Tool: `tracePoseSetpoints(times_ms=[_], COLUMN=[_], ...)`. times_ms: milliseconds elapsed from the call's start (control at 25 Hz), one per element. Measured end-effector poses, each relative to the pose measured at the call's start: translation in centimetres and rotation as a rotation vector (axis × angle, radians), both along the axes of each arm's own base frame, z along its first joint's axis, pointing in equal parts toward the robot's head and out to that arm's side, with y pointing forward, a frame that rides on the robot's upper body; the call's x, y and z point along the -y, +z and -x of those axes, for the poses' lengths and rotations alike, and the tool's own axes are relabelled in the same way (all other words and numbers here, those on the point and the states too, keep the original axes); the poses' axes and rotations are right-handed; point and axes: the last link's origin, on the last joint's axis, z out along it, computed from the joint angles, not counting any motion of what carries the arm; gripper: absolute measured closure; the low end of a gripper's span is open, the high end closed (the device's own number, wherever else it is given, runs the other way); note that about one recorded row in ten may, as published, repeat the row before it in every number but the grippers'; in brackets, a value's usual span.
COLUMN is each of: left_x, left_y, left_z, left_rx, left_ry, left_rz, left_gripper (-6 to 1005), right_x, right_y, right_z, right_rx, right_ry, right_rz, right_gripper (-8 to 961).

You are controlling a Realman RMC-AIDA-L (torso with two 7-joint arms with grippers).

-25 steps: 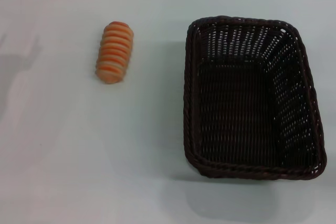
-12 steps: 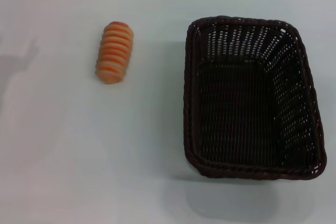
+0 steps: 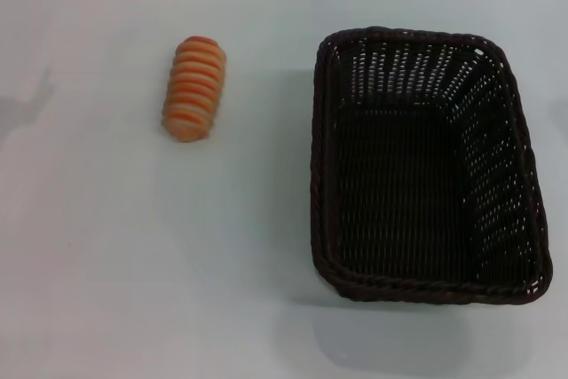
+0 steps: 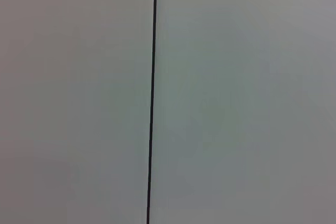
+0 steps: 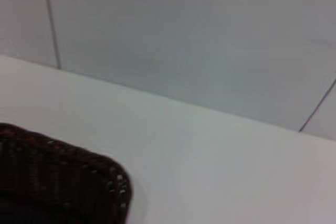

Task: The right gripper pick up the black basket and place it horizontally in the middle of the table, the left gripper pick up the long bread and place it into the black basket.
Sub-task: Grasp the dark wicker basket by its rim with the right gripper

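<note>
One black basket (image 3: 426,166) sits on the right half of the table (image 3: 133,264), its long side running away from the robot and its far rim close to the table's back edge. One long bread (image 3: 193,88) lies well apart to its left (bare white tabletop between them and all around the loaf). Neither gripper is in view, so their jaws cannot be judged.

Lighting even, diffuse, fairly bright. Soft shadow fell on the table (image 3: 266,308) below the black basket (image 3: 417,166); faint grey shadow at left edge. Right wrist view soft, basket (image 5: 58,182) blurred. No glare.
</note>
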Motion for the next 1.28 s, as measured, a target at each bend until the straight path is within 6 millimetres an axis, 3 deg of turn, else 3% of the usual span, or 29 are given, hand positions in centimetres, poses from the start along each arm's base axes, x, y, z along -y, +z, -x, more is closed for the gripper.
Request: tracePoseSetpoints(times_ms=[160, 640, 1280], left_x=[0.3, 1.3, 1.4], left_y=[0.2, -0.5, -0.5], left_z=[0.1, 1.1, 2.8], left_rx=[0.005, -0.062, -0.048], left_ry=[-0.037, -0.149, -0.166], left_rz=[-0.011, -0.06, -0.07], left_gripper=[156, 156, 156], right_x=[-0.4, 0.4, 2.2], right_y=[-0.7, -4.2, -7.6], right_z=[1.4, 2.6, 1.2], right_rx=[-0.008, -0.088, -0.124], right_ry=[-0.028, -0.113, -0.163], right_rz=[0.026, 0.054, 0.068], right_gripper=[457, 456, 472])
